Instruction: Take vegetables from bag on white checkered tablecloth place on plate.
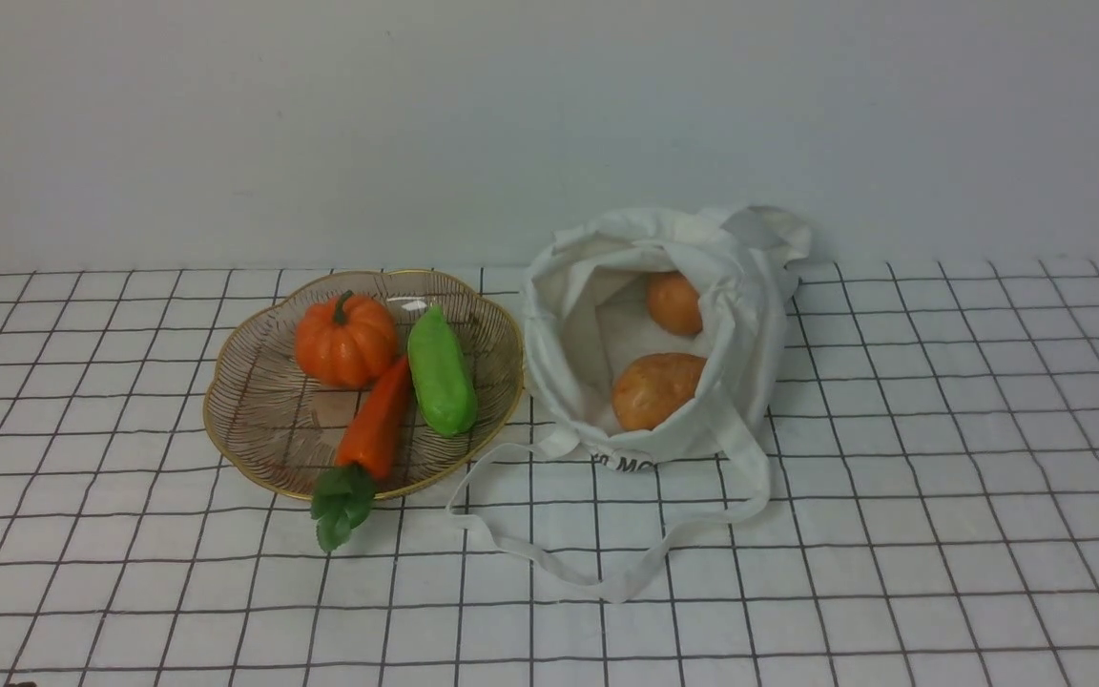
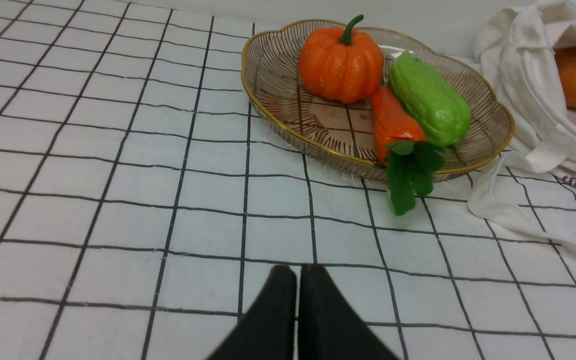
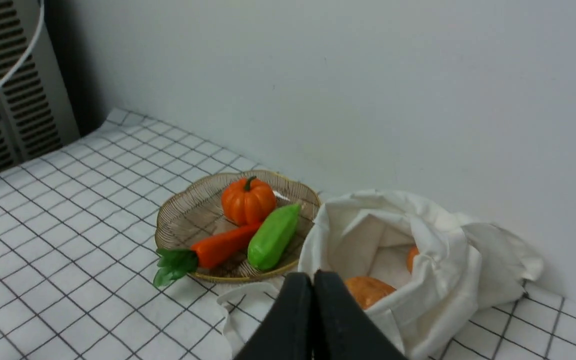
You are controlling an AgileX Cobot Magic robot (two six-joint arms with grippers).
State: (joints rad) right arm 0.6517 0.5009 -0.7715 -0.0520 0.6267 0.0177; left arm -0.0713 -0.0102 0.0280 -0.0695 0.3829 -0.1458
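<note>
Holding nothing, my left gripper (image 2: pixel 297 272) and right gripper (image 3: pixel 313 277) are both closed.
On the plate (image 1: pixel 261 408) lie the pumpkin (image 1: pixel 345 340), carrot (image 1: pixel 376 425) and green gourd (image 1: pixel 441 372); two potatoes (image 1: pixel 656 389) sit inside the bag (image 1: pixel 559 324) beside it.

Left fingers (image 2: pixel 275 315) closed together, right fingers (image 3: pixel 290 315) closed together, empty.

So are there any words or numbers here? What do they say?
"MO": black lettering on the front of the bag; the rest is folded under and unreadable.
No other writing shows on the plate or the tablecloth.
</note>
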